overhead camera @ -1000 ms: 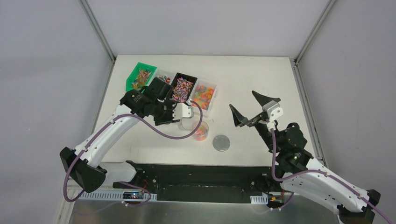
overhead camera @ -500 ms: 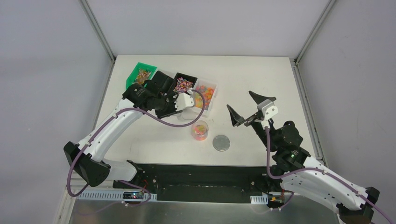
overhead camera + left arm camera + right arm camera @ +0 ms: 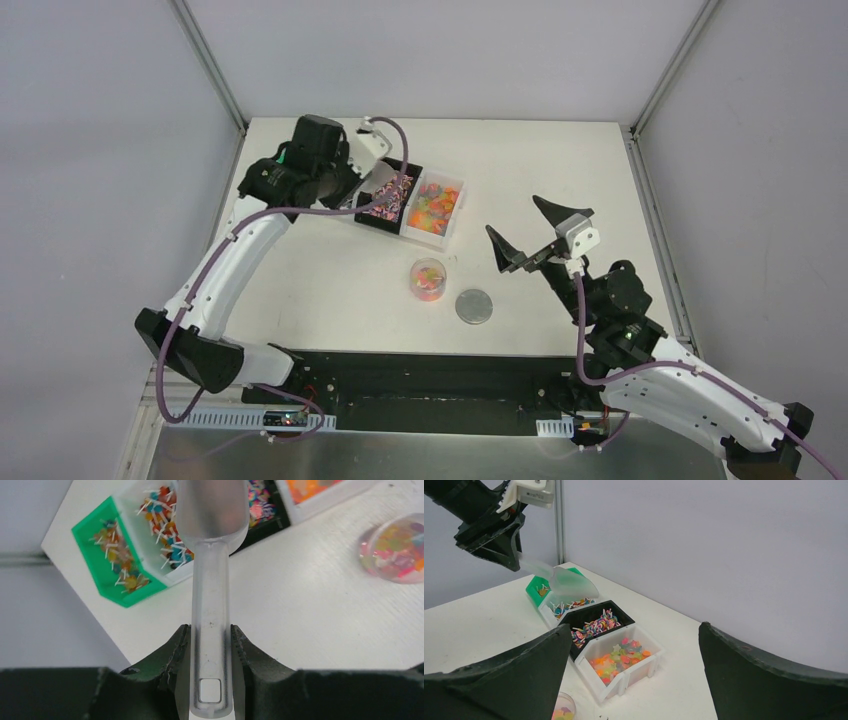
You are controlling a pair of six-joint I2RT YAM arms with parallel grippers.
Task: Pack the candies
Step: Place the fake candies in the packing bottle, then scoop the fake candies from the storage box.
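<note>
Nearest the arm bases, a grey lid disc (image 3: 474, 306) lies flat on the white table (image 3: 560, 160), just to the right of the clear round cup (image 3: 414, 268) and apart from it. The cup stands upright and uncovered, with a layer of orange, yellow and pink candies (image 3: 430, 282) in its bottom. Right of the cup and raised off the table, the right gripper (image 3: 515, 222) has its jaws spread wide with nothing between them. Beyond the cup runs a slanted row of bins packed edge to edge: a white bin (image 3: 449, 222) of orange and yellow gummies straight behind the cup, then to the left a black bin (image 3: 376, 221) of small pink and blue pieces, another white bin (image 3: 131, 517) of sweets on white sticks, and a green bin (image 3: 85, 536) at the far-left end. Above that end of the row, farthest from the cup, the left gripper (image 3: 210, 641) is clamped narrow on the handle of a translucent scoop (image 3: 210, 540), whose bowl hangs over the stick-sweet bin; whether it carries anything cannot be told.
</note>
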